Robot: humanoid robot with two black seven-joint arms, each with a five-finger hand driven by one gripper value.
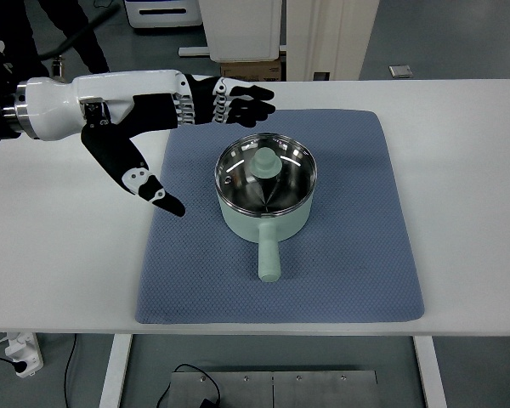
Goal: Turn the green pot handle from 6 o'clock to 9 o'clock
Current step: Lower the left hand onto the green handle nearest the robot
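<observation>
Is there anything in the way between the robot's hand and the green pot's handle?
No, nothing visible. The left hand hovers open above the blue mat, up and left of the green pot. The handle points toward the robot, at 6 o'clock. Only bare mat lies around it, also toward 9 o'clock.

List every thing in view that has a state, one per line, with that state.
Green pot: upright on the mat, lid on.
Pot handle: points toward the near table edge, 6 o'clock, not yet turned.
Glass lid: closed, knob up.
Left hand: open, fingers spread, beside the pot, holding nothing.
Blue mat: flat on the table.
</observation>
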